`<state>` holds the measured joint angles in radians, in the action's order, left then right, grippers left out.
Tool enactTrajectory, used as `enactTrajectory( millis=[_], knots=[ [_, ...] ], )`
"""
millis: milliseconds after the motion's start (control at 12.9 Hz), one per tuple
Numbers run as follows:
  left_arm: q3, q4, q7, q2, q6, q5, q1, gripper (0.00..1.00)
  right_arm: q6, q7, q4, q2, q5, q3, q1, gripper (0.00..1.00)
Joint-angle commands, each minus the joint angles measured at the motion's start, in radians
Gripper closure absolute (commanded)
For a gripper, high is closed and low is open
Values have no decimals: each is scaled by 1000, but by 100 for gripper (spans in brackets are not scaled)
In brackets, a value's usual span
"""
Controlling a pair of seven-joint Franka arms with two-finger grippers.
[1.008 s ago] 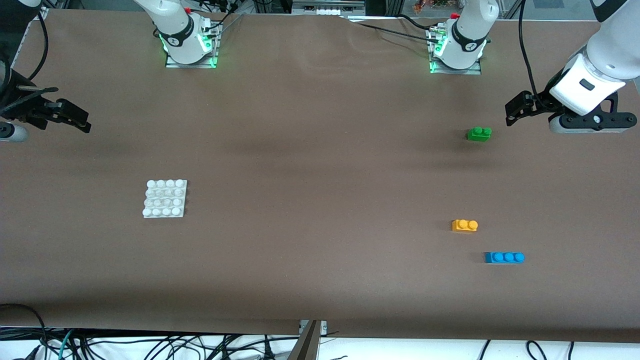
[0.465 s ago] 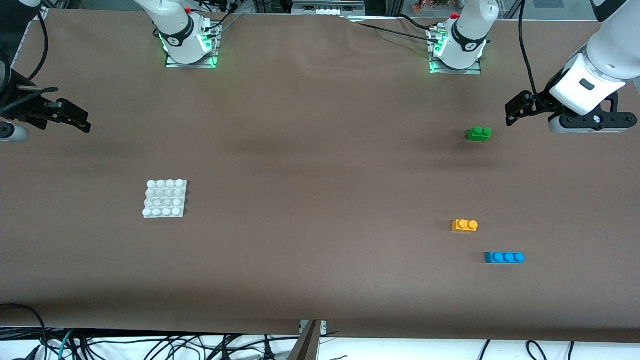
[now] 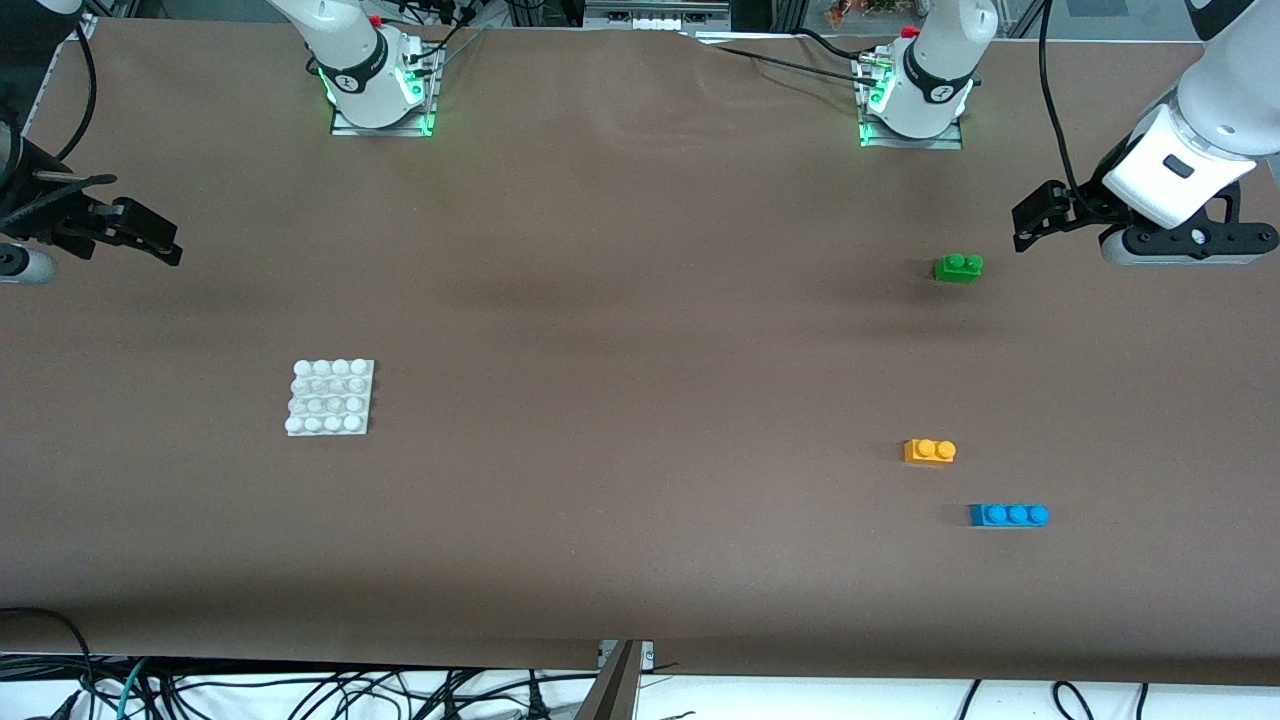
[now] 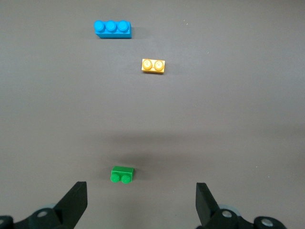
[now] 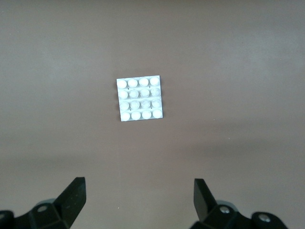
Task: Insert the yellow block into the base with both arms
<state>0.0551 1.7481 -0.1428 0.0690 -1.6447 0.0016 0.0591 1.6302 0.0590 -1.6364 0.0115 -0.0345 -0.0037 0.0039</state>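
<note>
Three bricks and one plate are counted on the brown desk (image 3: 640,330). The yellow block (image 3: 929,451) lies flat, two studs up, its long axis running along the desk from one arm's end to the other. Relative to it, the blue brick (image 3: 1008,515) lies just nearer the front camera, the green brick (image 3: 958,268) farther, and the base (image 3: 330,397) well apart toward the right arm's end. The left hand (image 3: 1022,228) is held open and empty above the desk near the green brick; the right hand (image 3: 160,240) is likewise open, empty.
</note>
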Motion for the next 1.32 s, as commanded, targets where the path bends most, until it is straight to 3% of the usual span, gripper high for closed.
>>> enactTrajectory(
  millis=[0, 465, 853, 1241],
  knots=[
    [-6, -21, 25, -5, 16, -23, 1, 0, -10, -15, 4, -1, 16, 2, -1, 0],
    [-6, -22, 19, -5, 16, -23, 1, 0, -9, -19, 4, 56, 15, -2, 1, 0],
    [-6, -22, 22, -6, 16, -25, 1, 0, 20, -16, 4, 181, 8, -4, -2, 0],
    [-6, -22, 23, -6, 16, -23, 1, 0, 296, -18, -127, 277, 16, -12, -18, 0]
  ],
)
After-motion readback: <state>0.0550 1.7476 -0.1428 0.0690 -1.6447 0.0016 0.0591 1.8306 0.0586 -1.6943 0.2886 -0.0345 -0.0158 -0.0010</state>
